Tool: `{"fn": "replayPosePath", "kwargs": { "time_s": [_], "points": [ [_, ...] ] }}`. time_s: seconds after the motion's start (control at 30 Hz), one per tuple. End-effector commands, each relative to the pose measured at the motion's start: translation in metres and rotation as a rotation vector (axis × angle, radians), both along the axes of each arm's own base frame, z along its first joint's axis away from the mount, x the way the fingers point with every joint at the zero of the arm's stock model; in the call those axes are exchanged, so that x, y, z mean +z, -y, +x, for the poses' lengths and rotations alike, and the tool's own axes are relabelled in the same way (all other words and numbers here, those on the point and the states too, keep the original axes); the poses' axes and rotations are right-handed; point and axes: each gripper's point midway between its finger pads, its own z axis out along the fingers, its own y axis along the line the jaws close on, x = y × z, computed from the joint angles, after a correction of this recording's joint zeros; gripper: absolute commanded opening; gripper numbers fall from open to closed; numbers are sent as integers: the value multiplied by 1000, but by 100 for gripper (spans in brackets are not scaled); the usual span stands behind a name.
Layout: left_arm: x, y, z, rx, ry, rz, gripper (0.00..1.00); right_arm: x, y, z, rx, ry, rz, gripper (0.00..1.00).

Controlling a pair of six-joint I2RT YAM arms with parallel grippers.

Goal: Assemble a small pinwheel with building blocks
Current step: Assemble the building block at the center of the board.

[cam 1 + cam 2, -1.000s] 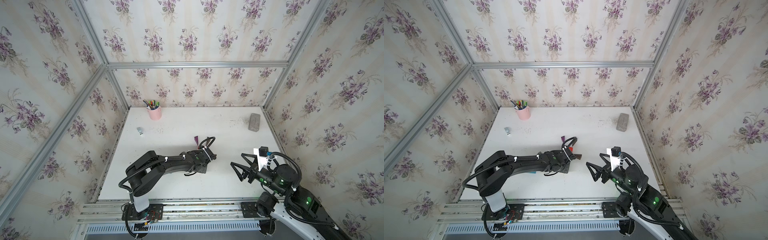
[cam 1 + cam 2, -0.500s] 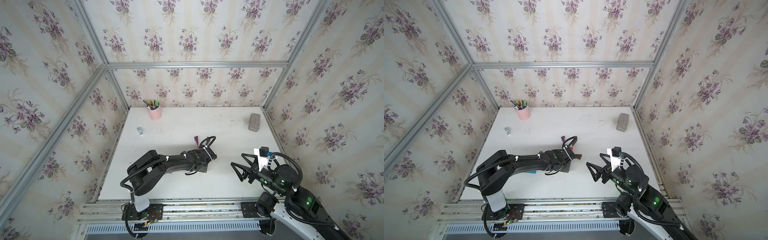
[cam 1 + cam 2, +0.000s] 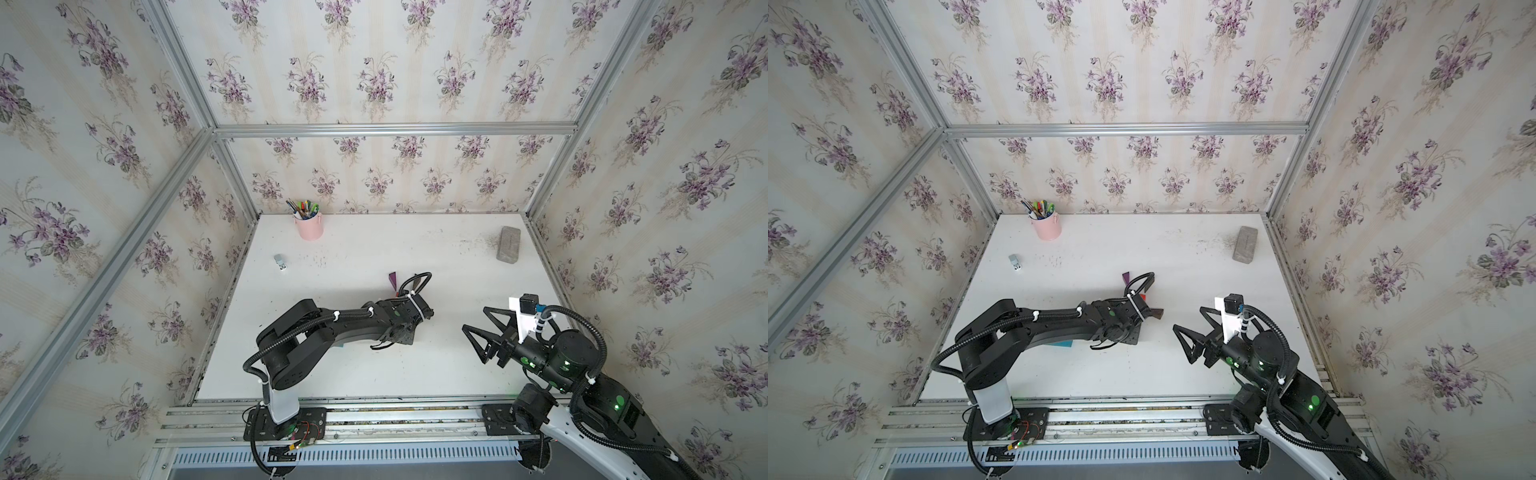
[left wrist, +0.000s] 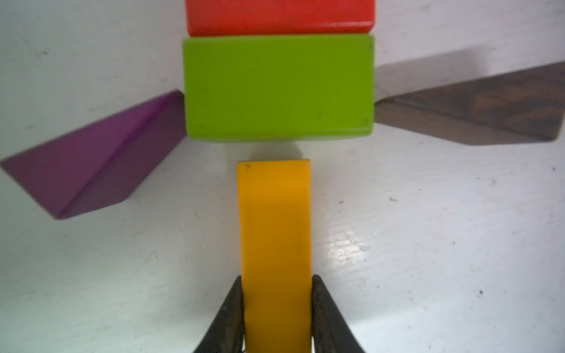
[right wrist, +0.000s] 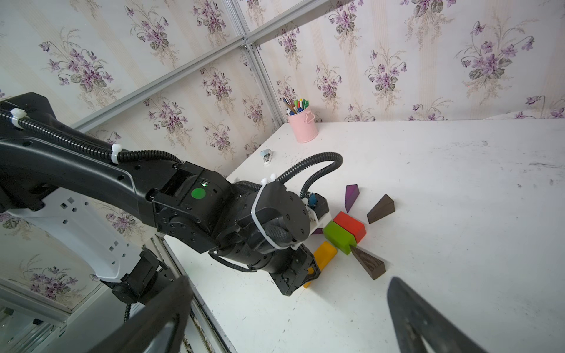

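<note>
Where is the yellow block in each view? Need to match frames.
Top views: hidden in both, under the left arm.
Left wrist: yellow block, clamped in the left end effector, its free end just short of the green block.
Right wrist: yellow block beside the green block, partly under the left arm.
Shared landmark: the left arm; between the wrist views, the green block.
</note>
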Motion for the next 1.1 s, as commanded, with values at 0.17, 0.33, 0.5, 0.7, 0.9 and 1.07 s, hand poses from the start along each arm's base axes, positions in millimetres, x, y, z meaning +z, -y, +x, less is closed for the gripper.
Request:
{"fn": "replayPosePath", "kwargs": {
  "time_s": [0.17, 0.33, 0.5, 0.7, 0.9, 1.07],
  "points": [
    [2, -3, 5, 19, 19, 11, 23, 7, 0, -1, 6, 20, 14, 99],
    [2, -2, 5, 17, 20, 11, 33, 7, 0, -1, 6, 20, 15, 100],
    [3, -2, 6, 18, 23, 11, 39, 7, 0, -1, 6, 20, 14, 100],
    [5, -2, 7, 19, 30, 10, 44, 6, 0, -1, 6, 18, 12, 100],
    [21, -1, 6, 11, 65, -14, 52, 7, 0, -1, 6, 19, 13, 100],
    [50, -4, 2, 0, 120, -61, 54, 7, 0, -1, 3, 20, 12, 99]
  ]
}}
